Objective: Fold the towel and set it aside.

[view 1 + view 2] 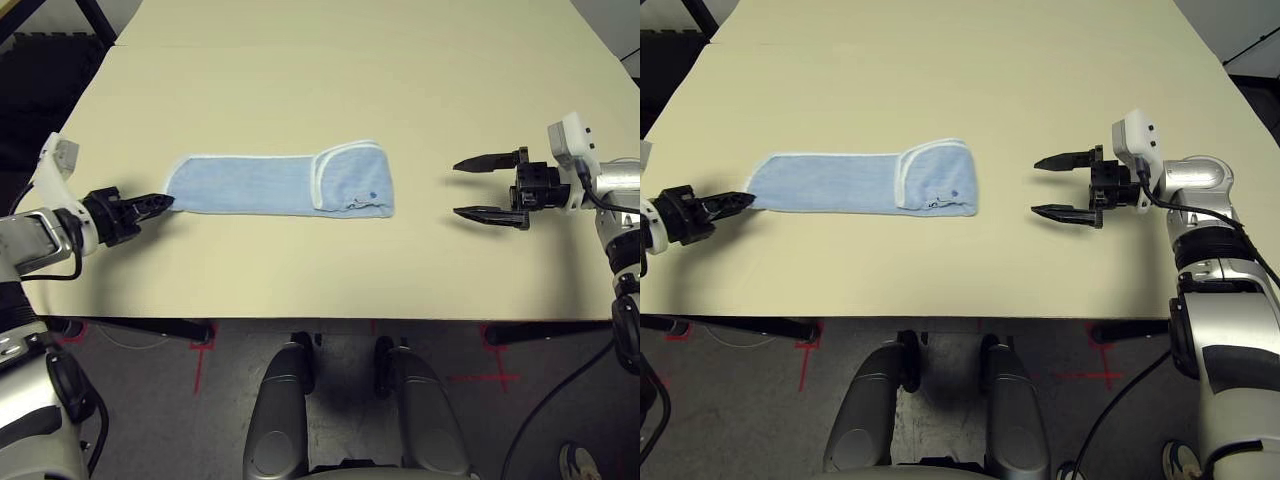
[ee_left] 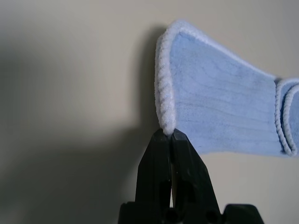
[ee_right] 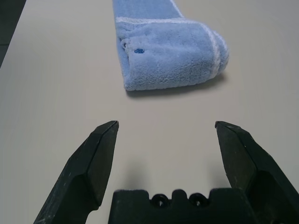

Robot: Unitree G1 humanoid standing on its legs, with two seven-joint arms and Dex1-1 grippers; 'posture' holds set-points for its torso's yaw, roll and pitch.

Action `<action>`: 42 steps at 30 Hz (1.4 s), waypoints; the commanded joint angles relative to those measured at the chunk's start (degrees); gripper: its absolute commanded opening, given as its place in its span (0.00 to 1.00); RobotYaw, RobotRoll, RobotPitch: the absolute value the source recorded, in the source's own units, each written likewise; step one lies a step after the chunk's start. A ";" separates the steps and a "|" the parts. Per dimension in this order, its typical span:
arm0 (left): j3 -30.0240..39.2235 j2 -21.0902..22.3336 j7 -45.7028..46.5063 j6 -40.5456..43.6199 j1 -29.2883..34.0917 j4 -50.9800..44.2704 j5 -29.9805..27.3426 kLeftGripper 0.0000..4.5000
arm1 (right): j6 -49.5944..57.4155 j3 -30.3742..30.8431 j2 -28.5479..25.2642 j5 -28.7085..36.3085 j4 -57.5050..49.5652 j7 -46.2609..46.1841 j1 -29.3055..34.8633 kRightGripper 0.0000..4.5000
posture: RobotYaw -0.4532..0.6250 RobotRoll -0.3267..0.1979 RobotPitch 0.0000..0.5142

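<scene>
My left claw (image 1: 160, 203) is pinching its two black fingers together on the white stitched edging at the left end of the towel (image 1: 285, 184). My right claw (image 1: 478, 188) is hovering with its fingers spread wide apart, holding nothing, near the towel's right end but clear of it. The light-blue towel is lying as a long strip on the beige desk (image 1: 330, 80), its right end folded back over itself, showing a small dark mark.

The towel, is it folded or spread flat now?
Folded: the towel lies as a narrow strip, its right end doubled back over itself.
</scene>
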 commanded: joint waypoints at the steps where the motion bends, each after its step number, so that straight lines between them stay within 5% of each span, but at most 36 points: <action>1: 0.89 0.97 -0.31 0.60 1.76 -1.73 -0.30 0.01 | 0.06 -0.83 -0.04 -0.62 0.81 0.37 0.11 1.00 | 0.43 0.62 0.45; 12: -1.68 -2.02 -0.68 1.56 -6.13 -7.09 -3.28 0.01 | 0.36 -0.49 0.34 -0.33 0.01 0.37 0.65 1.00 | 0.43 0.62 0.41; 25: -7.33 -16.14 4.02 8.75 -15.47 -17.11 -17.09 0.01 | 0.11 -1.17 0.47 -0.89 0.51 0.37 0.19 1.00 | 0.42 0.62 0.40; 33: -10.15 -30.50 13.03 5.75 -16.88 -19.74 -12.39 0.01 | -0.05 -1.83 0.67 -1.15 0.07 0.37 0.74 1.00 | 0.42 0.62 0.40; 42: -16.09 -32.47 12.80 -2.23 -19.42 -13.98 -7.63 0.01 | 0.02 -2.34 0.85 -1.76 0.30 0.36 0.58 1.00 | 0.42 0.62 0.41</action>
